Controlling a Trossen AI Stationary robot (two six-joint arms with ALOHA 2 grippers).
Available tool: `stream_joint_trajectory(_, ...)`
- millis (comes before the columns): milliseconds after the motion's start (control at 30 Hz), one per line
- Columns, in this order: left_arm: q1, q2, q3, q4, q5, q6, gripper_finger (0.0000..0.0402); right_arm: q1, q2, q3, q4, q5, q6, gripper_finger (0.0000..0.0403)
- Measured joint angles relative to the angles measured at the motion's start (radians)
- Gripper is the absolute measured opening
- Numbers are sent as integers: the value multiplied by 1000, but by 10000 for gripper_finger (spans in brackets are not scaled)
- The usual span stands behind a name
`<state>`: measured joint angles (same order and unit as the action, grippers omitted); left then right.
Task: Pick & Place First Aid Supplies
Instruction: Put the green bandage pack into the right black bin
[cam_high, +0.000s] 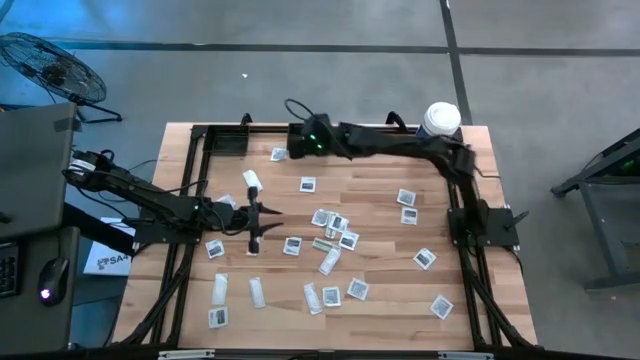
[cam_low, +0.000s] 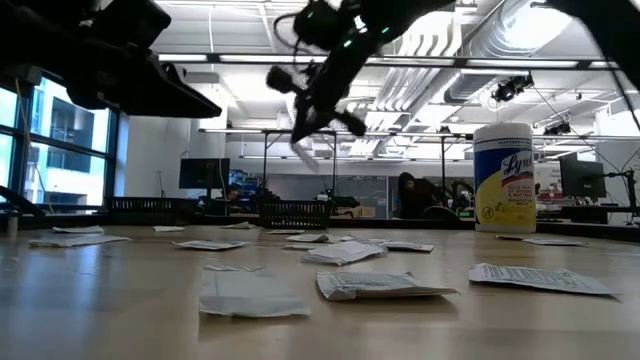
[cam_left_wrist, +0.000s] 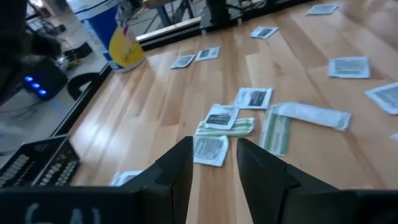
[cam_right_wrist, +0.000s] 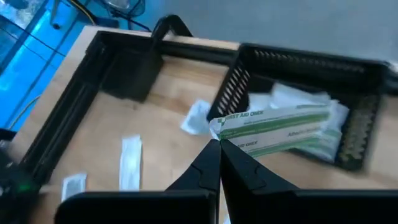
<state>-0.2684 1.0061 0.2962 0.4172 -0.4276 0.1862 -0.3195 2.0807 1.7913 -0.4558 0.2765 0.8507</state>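
Pale wood table (cam_high: 380, 300) from above: packets (cam_high: 330, 262) scattered mid-table, left gripper (cam_high: 262, 222) beside them. Left wrist: fingers (cam_left_wrist: 177, 171) parted, empty. Right wrist: right gripper (cam_right_wrist: 217, 144) pinches a green-striped strip (cam_right_wrist: 280, 127), seemingly over a black basket (cam_right_wrist: 367, 134).

Two dark, near-black jointed arms, matte housings, boxy segments with rounded joints. Left arm (cam_high: 150, 205): slim links, thin black cable looping beside base, ending in left gripper (cam_high: 262, 222) with two narrow pointed fingers. Left gripper fingers (cam_left_wrist: 177, 171) black, wedge-shaped, flat inner faces. Right arm (cam_high: 420, 150): thicker links, green indicator light near wrist, black cable arching over it. Right gripper fingers (cam_right_wrist: 205, 165) black, tapering to fine tips.
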Motion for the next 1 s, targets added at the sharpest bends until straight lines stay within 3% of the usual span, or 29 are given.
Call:
stream_joint_trajectory(200, 0, 0, 0, 0, -8, 0, 121, -101, 174, 164, -107, -88, 7, 0)
stream_joint_trajectory(400, 0, -1, 0, 8, -14, 11, 121, -142, 213, 142, -122, -127, 38, 7)
stream_joint_trajectory(633, 0, -1, 0, 81, -15, 42, 121, -159, 213, 125, -120, -189, -6, 70)
stream_joint_trajectory(800, 0, -1, 0, 105, -73, 45, 121, -163, 162, 124, -155, -233, -156, 118)
stream_joint_trajectory(1000, 0, -1, 0, 127, -147, 45, 121, -59, 21, 125, -398, -211, -332, 118)
